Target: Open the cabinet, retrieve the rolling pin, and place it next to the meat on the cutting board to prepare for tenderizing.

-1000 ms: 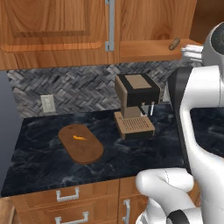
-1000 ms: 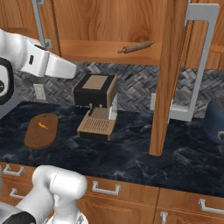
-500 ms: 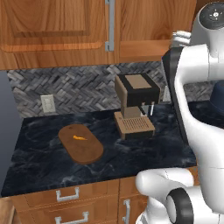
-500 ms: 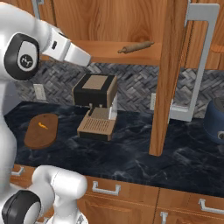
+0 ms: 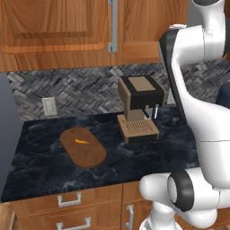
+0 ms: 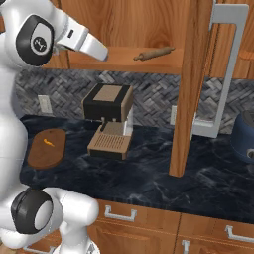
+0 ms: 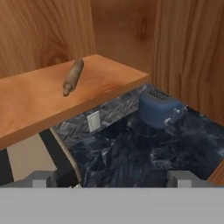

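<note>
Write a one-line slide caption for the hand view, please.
Rolling pin lying on the open cabinet's shelf, blue toaster on the counter below.

The reddish-brown wooden cabinet (image 6: 191, 89) stands open; the short brown wooden rolling pin (image 6: 154, 53) lies on its shelf. The tiny orange-yellow meat (image 5: 81, 141) rests on the oval dark-brown cutting board (image 5: 92, 155).

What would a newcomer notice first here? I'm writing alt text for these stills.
First, the cabinet with its door swung wide open, edge-on above the dark counter, and the rolling pin lying alone on its bare shelf. Then the boxy coffee machine at the middle of the counter, and to its left the oval cutting board carrying the small orange meat.
</note>
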Robot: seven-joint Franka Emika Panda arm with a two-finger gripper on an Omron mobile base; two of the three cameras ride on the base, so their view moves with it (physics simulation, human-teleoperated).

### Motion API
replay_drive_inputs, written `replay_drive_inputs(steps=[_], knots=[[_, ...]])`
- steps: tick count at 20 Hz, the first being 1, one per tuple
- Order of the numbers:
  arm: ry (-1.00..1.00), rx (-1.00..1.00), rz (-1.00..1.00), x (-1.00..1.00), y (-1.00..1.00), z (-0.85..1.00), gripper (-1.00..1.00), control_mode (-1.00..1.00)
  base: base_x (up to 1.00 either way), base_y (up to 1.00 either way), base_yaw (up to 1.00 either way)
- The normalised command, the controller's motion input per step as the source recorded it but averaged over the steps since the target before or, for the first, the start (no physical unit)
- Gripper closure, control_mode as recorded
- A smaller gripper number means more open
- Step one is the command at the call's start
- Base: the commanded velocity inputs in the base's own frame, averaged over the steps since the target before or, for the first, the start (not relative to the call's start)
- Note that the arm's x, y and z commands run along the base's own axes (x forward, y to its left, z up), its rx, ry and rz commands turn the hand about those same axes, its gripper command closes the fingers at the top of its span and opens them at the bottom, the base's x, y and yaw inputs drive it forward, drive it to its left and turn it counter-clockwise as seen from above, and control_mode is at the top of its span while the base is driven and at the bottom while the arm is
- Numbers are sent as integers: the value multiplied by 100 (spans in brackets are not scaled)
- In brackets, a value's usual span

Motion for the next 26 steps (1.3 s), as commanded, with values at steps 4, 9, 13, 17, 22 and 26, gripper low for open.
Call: replay_drive_inputs(steps=[4, 9, 13, 17, 22, 26], knots=[[-4, 0, 5, 27, -8, -27, -100, -100, 0, 0, 0], [-5, 0, 1, 28, -24, -18, -100, -100, 0, 0, 0], [-1, 0, 0, 41, -30, -1, -100, -100, 0, 0, 0], [-1, 0, 0, 51, -24, 0, -100, -100, 0, 0, 0], [0, 1, 0, 59, -11, 0, -100, -100, 0, 0, 0], [0, 1, 0, 57, -7, 0, -100, -100, 0, 0, 0]])
